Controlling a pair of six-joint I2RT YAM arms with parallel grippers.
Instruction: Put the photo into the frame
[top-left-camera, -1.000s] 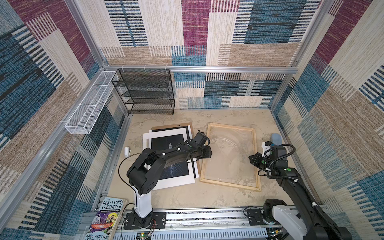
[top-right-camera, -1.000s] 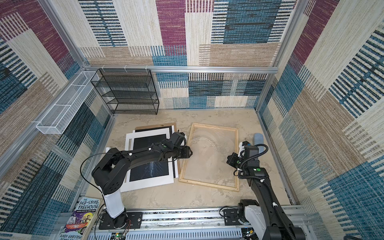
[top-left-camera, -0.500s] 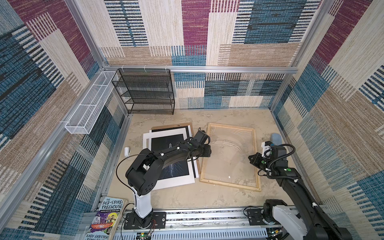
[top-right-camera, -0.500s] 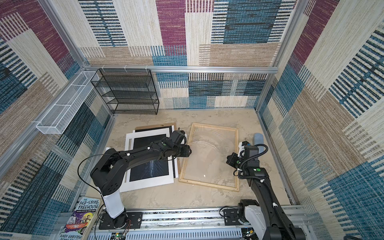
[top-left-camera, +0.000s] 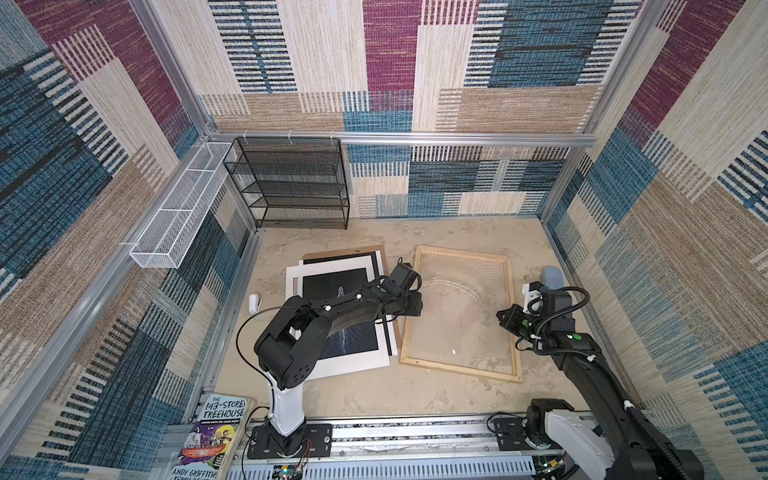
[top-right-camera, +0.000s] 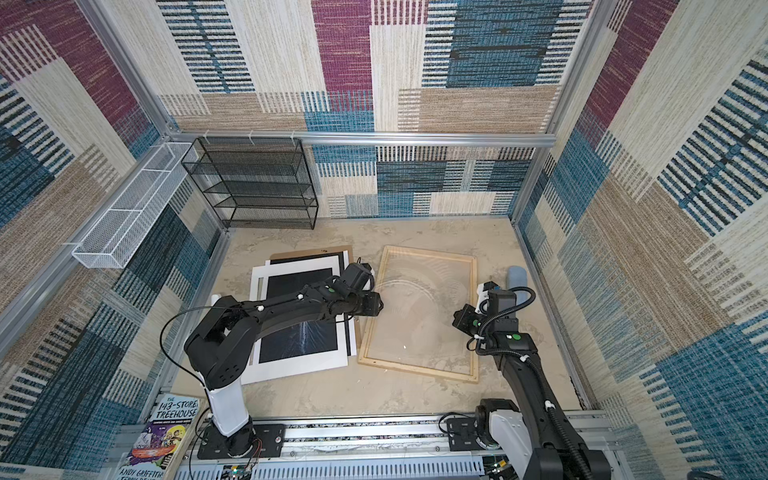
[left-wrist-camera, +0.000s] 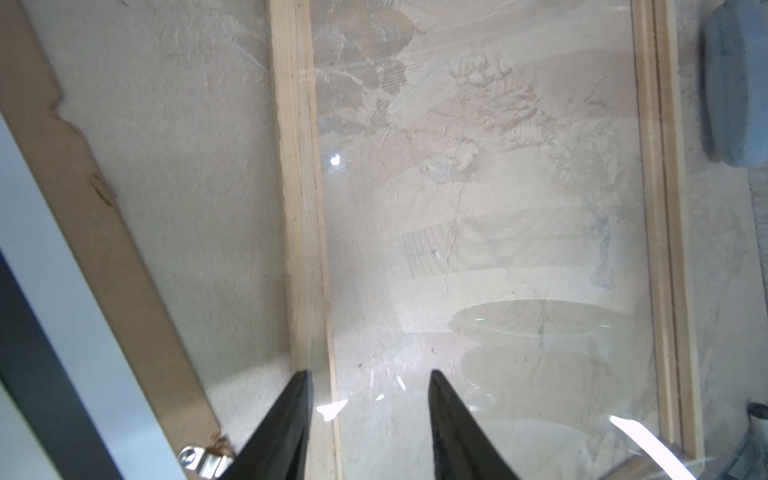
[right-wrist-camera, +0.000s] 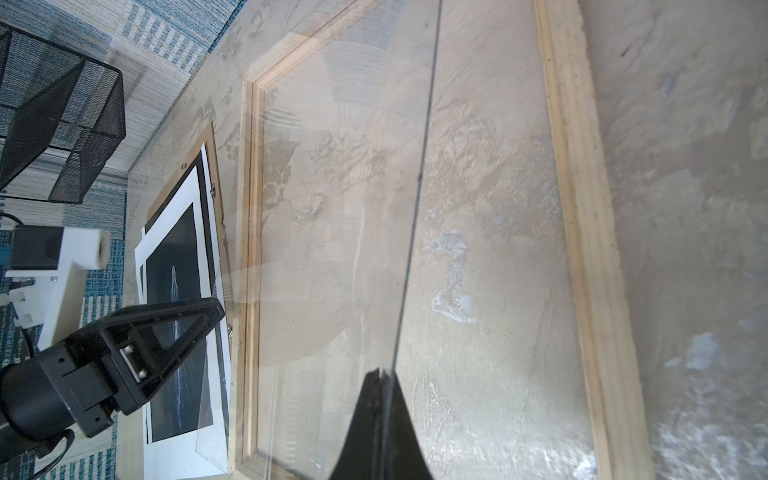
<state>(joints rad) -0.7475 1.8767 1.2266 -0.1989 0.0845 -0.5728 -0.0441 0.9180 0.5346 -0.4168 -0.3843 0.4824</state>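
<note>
Left hand (left-wrist-camera: 368, 376): released, fingers (left-wrist-camera: 291, 415) spread above the left rail of the frame (top-left-camera: 461, 252).
Right hand (right-wrist-camera: 380, 372): clenched on the clear pane (right-wrist-camera: 332, 208) at the frame's right rail.
Photo (top-left-camera: 353, 340): flat, just left of the frame.

photo (top-left-camera: 328, 286): the middle is hidden under the left arm (top-left-camera: 332, 311) in both top views, and the streak shows only in bits.
left gripper (left-wrist-camera: 370, 374): only the tips of its fingers (left-wrist-camera: 286, 424) show, and their roots are cut by the edge.
white strip (left-wrist-camera: 37, 270): beside the left fingers, blurred and cut off; which sheet it is cannot be told.
right gripper (right-wrist-camera: 380, 372): the fingers (right-wrist-camera: 374, 424) are pressed together with their roots cut off. Whether the thin dark line (right-wrist-camera: 415, 187) running from their tips is pinched between them cannot be told.
frame (left-wrist-camera: 301, 208): beyond the left fingertips, its corners are cut off.
blue-grey pad (left-wrist-camera: 735, 83): far beyond the left fingertips, cut by the edge.
small white thing (top-left-camera: 254, 302): well behind the left fingers, too small to name.
</note>
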